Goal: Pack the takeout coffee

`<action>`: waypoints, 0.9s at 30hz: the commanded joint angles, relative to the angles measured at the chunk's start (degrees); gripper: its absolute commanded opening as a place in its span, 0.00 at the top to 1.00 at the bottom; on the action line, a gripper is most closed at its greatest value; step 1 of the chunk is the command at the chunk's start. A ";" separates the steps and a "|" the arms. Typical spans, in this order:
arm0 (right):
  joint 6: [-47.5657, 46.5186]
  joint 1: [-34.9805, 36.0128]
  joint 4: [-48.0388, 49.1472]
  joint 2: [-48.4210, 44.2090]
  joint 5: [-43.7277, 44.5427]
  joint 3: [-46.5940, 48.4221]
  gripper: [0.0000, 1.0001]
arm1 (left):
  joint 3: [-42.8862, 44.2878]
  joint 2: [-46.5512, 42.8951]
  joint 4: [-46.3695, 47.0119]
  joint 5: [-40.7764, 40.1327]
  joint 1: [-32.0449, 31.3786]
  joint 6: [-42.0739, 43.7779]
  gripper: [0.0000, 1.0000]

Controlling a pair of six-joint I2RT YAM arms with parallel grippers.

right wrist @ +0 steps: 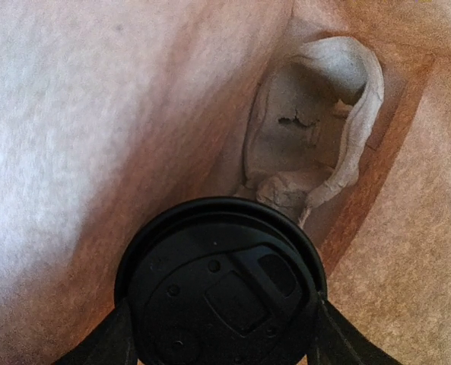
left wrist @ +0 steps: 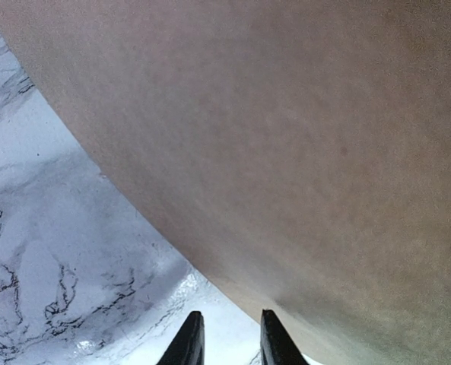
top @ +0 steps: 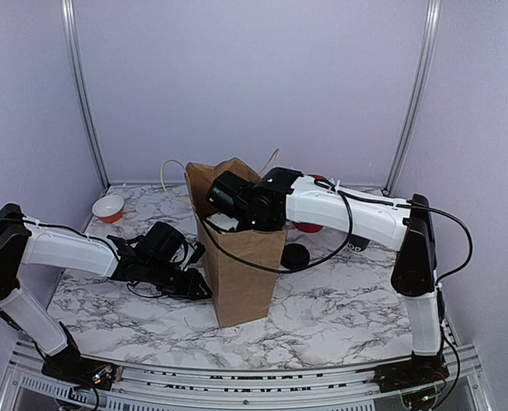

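- Orange outside and white within, a small bowl [top: 108, 207] sits at the far left of the marble table [top: 339, 308]. It is well apart from the work and seems to play no part in it.
- Left gripper [top: 194, 287] lies low against the left flank of the brown paper bag [top: 241, 274]. Seen from its own wrist, the jaws stand only a slit apart with nothing between them, and the fingertips [left wrist: 188, 342] sit close to the paper. From where I stand it looks like bracing, so that the light bag neither slides nor tips while it is loaded.
- Bag stands upright mid-table with its mouth open to the ceiling, which leaves room for an arm to come in from above.
- Takeout coffee cup [right wrist: 221, 289], capped with a black sip lid, hangs inside the bag in the right gripper [right wrist: 223, 346], whose jaws are clamped on either side of it below the lid. The cup is held upright, presumably to keep the drink from spilling. As far as I can judge it has not reached the bottom.
- Moulded grey pulp cup carrier lies deeper in the bag, beyond the cup. The cup looks bound for the floor of the bag beside it.
- Black round lid [top: 295, 255] lies flat on the marble just right of the bag, under the right arm. A red object [top: 309, 228] shows behind that arm, too hidden to name.
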 commanded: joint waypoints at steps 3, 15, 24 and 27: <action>0.24 0.85 -1.89 2.16 2.34 -1.85 0.36 | 0.88 -0.22 -1.12 0.41 -0.25 1.05 0.75; 0.08 0.85 -3.63 1.80 4.28 2.42 0.34 | 1.47 -0.56 -2.01 -0.11 -0.25 1.32 0.75; 0.07 0.86 -4.40 1.34 4.69 3.67 0.33 | 1.43 -1.42 -2.58 -0.78 -0.25 1.32 0.75; -0.09 0.86 -5.07 1.47 4.83 4.85 0.32 | 1.36 -1.76 -2.81 -1.17 -0.25 1.29 0.75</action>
